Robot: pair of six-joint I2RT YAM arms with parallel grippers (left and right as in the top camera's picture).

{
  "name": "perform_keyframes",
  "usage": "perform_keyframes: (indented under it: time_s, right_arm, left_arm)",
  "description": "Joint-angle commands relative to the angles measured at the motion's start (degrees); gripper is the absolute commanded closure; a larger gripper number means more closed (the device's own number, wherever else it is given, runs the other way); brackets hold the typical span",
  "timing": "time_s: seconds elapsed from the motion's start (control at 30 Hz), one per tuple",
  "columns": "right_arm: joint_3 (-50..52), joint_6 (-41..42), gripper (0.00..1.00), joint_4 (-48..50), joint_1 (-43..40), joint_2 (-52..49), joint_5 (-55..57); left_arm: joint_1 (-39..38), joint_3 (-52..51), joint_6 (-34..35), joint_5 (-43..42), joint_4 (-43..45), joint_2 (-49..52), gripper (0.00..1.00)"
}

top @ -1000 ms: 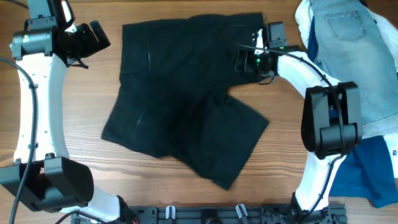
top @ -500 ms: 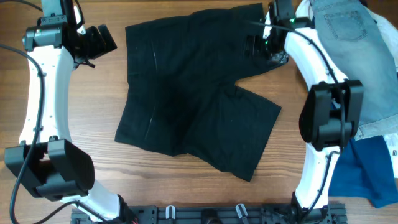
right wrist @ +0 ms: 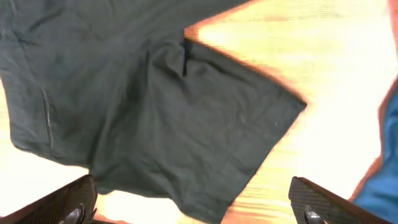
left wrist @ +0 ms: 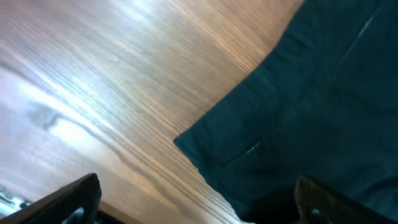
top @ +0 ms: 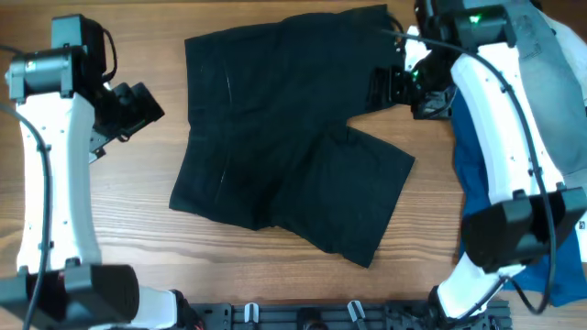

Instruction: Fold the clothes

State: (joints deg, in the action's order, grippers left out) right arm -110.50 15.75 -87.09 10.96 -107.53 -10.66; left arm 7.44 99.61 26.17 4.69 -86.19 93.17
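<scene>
The black shorts lie spread flat in the middle of the wooden table, waistband to the left and two legs toward the right. My left gripper hovers left of the shorts, open and empty. In the left wrist view a corner of the shorts lies ahead of it. My right gripper hovers over the shorts' right edge, open and empty. The right wrist view looks down on one leg of the shorts.
A light-blue denim garment and a dark-blue garment lie at the table's right side, partly under the right arm. The dark-blue cloth shows at the right edge of the right wrist view. A black rail runs along the front edge.
The shorts slid right and flattened, then stayed still. My right gripper has lifted away to the right. My left gripper has moved toward the front.
</scene>
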Motion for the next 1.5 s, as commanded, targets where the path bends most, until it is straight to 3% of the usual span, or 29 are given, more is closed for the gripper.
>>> perform_keyframes:
  time_s: [0.0, 0.1, 0.2, 0.3, 0.37, 0.53, 0.63, 0.7, 1.17, 1.2, 1.23, 1.27, 1.3, 1.47]
  right_arm:
    - [4.76, 10.58, 0.0, 0.07, 4.28, 6.86, 5.11]
    - [14.58, 21.16, 0.02, 2.19, 10.4, 12.74, 10.82]
    - [22.97, 31.21, 0.02, 3.52, 15.15, 17.44, 14.93]
    - [31.82, 39.89, 0.05, 5.64, 18.86, 21.05, 15.17]
    - [40.52, 46.03, 0.05, 9.16, 20.68, 21.27, 14.6]
    - [51.52, 45.81, 0.06, 18.71, 20.7, 21.22, 9.42]
    - [52.98, 45.79, 0.05, 20.33, 20.7, 21.22, 9.16]
    - [52.98, 45.77, 0.0, 20.46, 20.7, 21.22, 9.14]
    - [55.21, 45.77, 0.0, 23.37, 20.7, 21.22, 9.31]
    - [55.91, 45.77, 0.0, 23.43, 20.7, 21.22, 9.18]
    - [56.52, 45.68, 0.0, 23.41, 20.7, 21.22, 8.39]
    - [56.87, 44.76, 0.0, 23.39, 20.7, 21.22, 7.65]
    - [57.18, 42.99, 0.0, 23.43, 20.7, 21.22, 6.56]
    - [59.95, 38.07, 0.02, 23.89, 20.7, 21.22, 3.23]
  left_arm:
    - [-0.22, -3.89, 8.46, 2.45, -0.33, -8.28, 0.0]
    - [-0.2, -13.03, 15.17, 2.47, 2.27, -14.32, 0.01]
    - [-0.22, -22.84, 21.94, 2.45, 6.62, -18.27, 0.09]
    - [-0.22, -33.77, 32.89, 1.36, 12.28, -20.09, 0.2]
    - [-0.22, -44.26, 39.45, -3.13, 20.68, -19.63, 0.25]
    - [-0.22, -57.11, 42.12, -7.89, 35.98, -18.21, 0.32]
    - [-0.2, -61.57, 42.1, -7.89, 42.16, -18.03, 0.35]
    - [-0.22, -63.08, 42.12, -7.91, 44.54, -18.03, 0.37]
    - [-0.2, -66.82, 43.76, -8.17, 57.72, -10.73, 0.36]
    - [-0.22, -66.82, 43.76, -8.35, 58.21, -9.6, 0.47]
    - [-0.22, -66.82, 43.74, -8.33, 58.21, -8.76, 0.74]
    - [-0.2, -66.82, 43.74, -8.33, 58.21, -8.33, 0.88]
    - [-0.22, -66.82, 43.71, -8.33, 58.18, -7.93, 0.96]
    - [-0.2, -66.82, 43.06, -8.33, 57.75, -7.87, 0.96]
